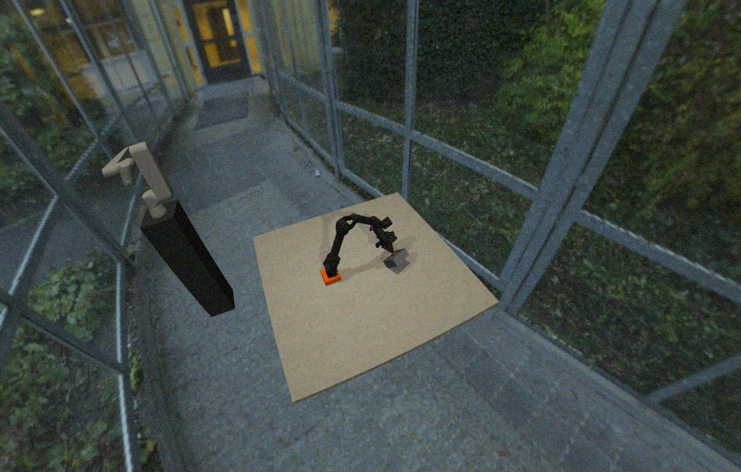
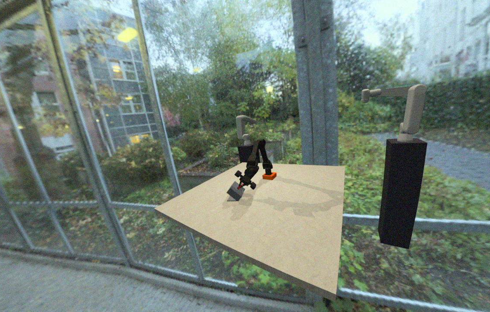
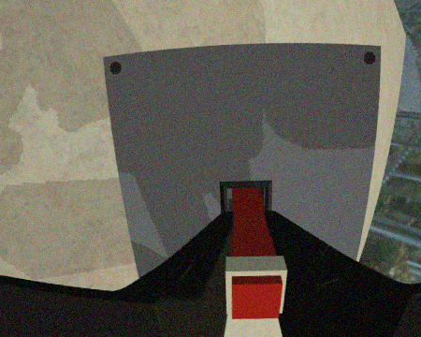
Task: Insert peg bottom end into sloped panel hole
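Note:
The red flat-sided peg [image 1: 393,254] [image 2: 239,186] [image 3: 250,225] is between the fingers of my gripper [image 1: 390,248] [image 2: 241,183] [image 3: 248,223], which is shut on it. The grey sloped panel [image 1: 401,258] [image 2: 235,191] [image 3: 182,108] stands under the peg. In the wrist view, its square hole has a dark rim [image 3: 222,196]. The peg's far end overlaps the hole opening and lies inside the rim's outline, with a wider gap at the left than at the right. The peg's sides look roughly in line with the rim. Whether its end has entered the hole cannot be told.
The wooden table [image 1: 349,334] [image 2: 278,236] carries the panel and my arm's orange base [image 1: 331,276] [image 2: 269,176]. A beige arm on a black pillar [image 1: 188,258] [image 2: 402,193] stands beyond the table. Two dark dots mark the panel's far corners in the wrist view.

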`<state>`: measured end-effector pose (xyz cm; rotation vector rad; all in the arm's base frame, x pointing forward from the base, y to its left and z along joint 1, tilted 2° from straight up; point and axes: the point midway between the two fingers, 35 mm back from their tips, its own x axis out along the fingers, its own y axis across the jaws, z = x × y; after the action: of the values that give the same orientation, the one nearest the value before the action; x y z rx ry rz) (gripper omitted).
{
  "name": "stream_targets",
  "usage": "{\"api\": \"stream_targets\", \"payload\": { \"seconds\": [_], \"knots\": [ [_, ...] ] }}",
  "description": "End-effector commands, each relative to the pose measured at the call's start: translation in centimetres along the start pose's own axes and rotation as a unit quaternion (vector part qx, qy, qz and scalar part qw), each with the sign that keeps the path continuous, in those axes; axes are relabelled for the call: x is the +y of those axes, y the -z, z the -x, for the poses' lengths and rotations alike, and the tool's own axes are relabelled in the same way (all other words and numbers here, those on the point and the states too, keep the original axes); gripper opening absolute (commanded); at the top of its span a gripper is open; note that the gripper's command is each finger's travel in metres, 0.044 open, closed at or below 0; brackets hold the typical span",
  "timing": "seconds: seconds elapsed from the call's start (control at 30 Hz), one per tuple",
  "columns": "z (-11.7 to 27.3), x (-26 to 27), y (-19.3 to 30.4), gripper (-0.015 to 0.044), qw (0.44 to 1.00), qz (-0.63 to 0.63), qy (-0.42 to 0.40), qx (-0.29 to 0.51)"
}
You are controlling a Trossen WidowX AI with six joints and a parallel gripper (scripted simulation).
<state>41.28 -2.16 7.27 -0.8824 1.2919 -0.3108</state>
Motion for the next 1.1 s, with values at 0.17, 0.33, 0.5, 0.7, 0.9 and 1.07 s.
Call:
{"api": "stream_targets", "payload": {
  "seconds": [0.17,0.33,0.5,0.7,0.9,1.07],
  "knots": [
    [0.0,0.0,0.0,0.0000,1.000,0.000,0.000,0.000],
    [0.0,0.0,0.0,0.0079,1.000,0.000,0.000,0.000],
    [0.0,0.0,0.0,0.0210,1.000,0.000,0.000,0.000],
    [0.1,0.0,0.0,0.0367,1.000,0.000,0.000,0.000],
    [1.2,0.1,-0.1,0.0440,1.000,0.000,-0.001,0.000],
    [2.2,0.1,-0.2,0.0440,1.000,0.001,-0.002,0.000]
  ]
}}
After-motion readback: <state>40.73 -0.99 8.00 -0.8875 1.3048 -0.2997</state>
